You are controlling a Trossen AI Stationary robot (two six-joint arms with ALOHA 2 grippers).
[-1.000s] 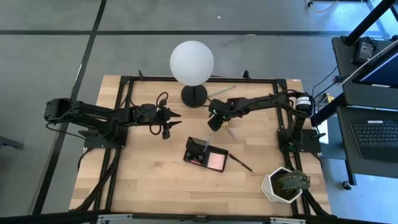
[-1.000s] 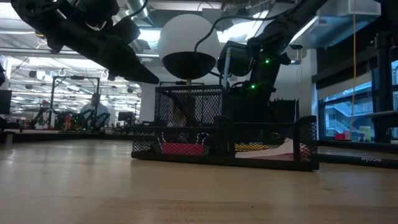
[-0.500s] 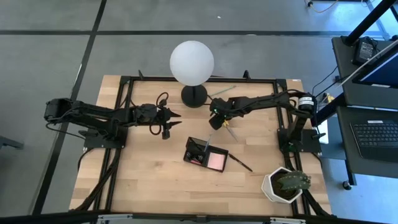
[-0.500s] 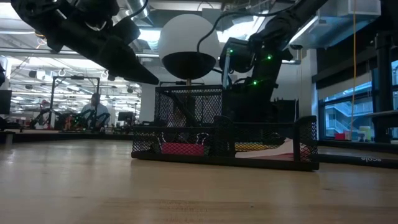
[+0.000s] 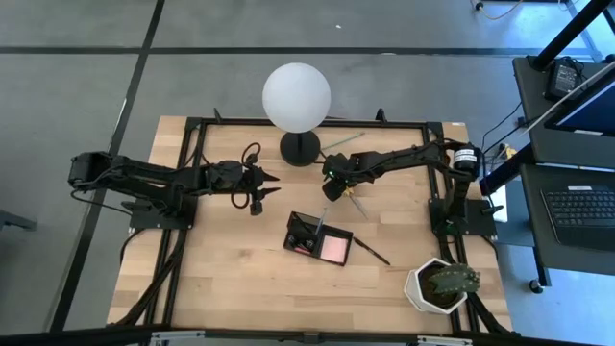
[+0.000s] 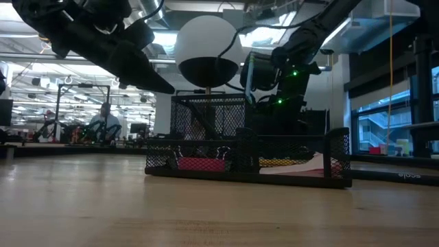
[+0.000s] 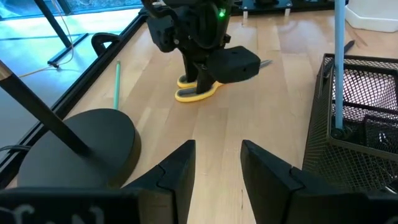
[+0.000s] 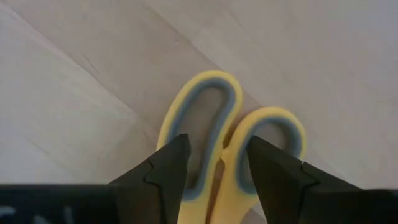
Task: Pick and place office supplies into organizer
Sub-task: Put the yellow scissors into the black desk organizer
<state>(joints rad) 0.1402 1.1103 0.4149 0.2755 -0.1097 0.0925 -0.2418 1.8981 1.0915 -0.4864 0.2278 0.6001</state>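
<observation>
Site I operate: open-plan robotics lab. Evidence: wooden bench [image 5: 240, 279], concrete floor [image 5: 77, 106], laptop cart [image 5: 577, 207], further workstations with a seated person [image 6: 104, 118].

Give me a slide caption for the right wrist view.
Right end effector, fingers open, poised directly over the yellow-handled scissors lying on the wooden table.

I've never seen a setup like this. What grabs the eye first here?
A big white globe lamp stands at the table's far edge. Just right of it, the right gripper hangs open directly over yellow-handled scissors lying on the wood. A black mesh organizer sits mid-table, holding a pink sticky-note pad.
</observation>
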